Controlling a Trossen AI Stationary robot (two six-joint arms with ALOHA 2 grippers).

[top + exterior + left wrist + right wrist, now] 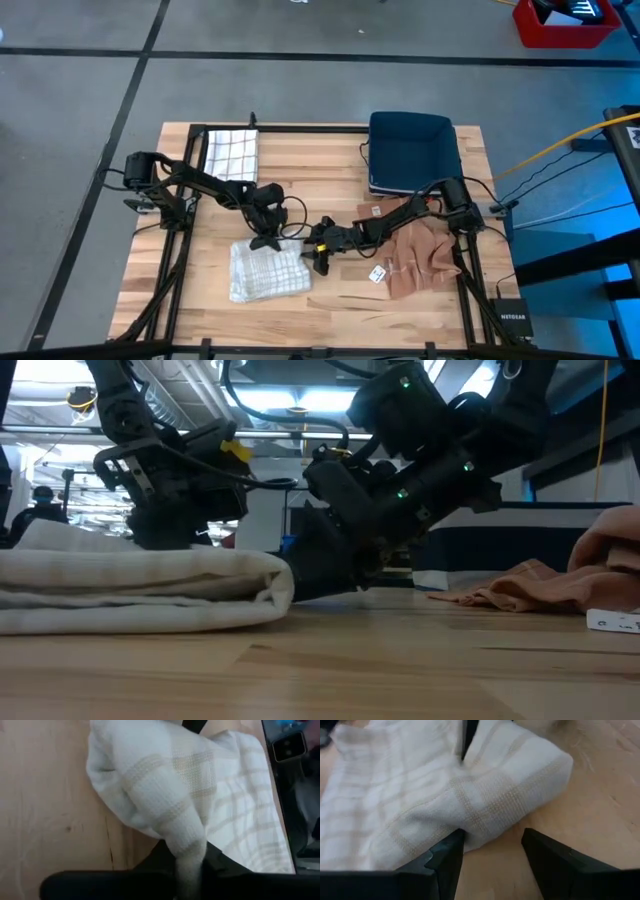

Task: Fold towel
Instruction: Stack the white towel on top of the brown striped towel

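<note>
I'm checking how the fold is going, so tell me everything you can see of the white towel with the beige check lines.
The white towel is a waffle-weave cloth with faint beige check lines, lying bunched in soft layers on the wooden table, near its front left. The left gripper is shut on a pinched ridge of the cloth at its back edge. The right gripper stands open at the towel's right corner, one finger against the fabric. The fold looks unfinished.
</note>
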